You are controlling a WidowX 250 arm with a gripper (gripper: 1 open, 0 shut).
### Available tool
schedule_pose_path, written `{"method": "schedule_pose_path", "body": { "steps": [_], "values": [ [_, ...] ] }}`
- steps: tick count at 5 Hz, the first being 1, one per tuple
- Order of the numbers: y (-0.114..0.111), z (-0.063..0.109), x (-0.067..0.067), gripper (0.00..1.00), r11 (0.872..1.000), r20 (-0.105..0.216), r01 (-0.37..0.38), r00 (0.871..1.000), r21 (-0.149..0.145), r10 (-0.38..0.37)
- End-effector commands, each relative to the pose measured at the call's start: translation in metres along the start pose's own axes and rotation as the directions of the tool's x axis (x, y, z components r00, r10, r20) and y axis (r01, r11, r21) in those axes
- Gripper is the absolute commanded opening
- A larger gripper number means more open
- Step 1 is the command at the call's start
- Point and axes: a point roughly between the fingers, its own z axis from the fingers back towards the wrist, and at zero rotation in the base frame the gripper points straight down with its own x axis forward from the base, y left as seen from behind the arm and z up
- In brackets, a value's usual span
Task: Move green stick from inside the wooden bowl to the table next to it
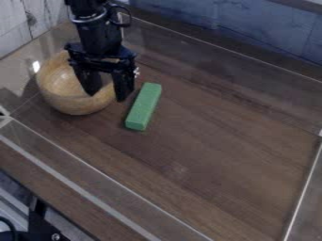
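The green stick (143,105) lies flat on the table (214,141), just right of the wooden bowl (63,89), apart from its wall. My gripper (105,87) points straight down over the bowl's right rim, its dark fingers (123,83) spread open with nothing between them. The arm hides part of the bowl's inside and right side. The stick sits a short way right of the fingertips.
Clear plastic walls (75,184) edge the tabletop along the front, left and right sides. Dark wood-grain surface stretches to the right of the stick.
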Motion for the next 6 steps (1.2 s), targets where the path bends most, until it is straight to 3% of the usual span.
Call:
{"method": "schedule_pose_path", "body": {
  "steps": [1, 2, 4, 6],
  "values": [
    [0.001, -0.001, 0.003, 1.0, 1.0, 0.027, -0.024, 0.999, 0.02, 0.023],
    [0.0, -0.012, 0.007, 1.0, 0.998, 0.029, -0.052, 0.998, 0.023, 0.051],
    [0.004, -0.002, 0.006, 1.0, 0.997, 0.033, -0.078, 0.996, 0.026, 0.078],
    [0.001, 0.004, 0.015, 1.0, 0.99, 0.041, -0.137, 0.99, 0.024, 0.136]
  ]
}}
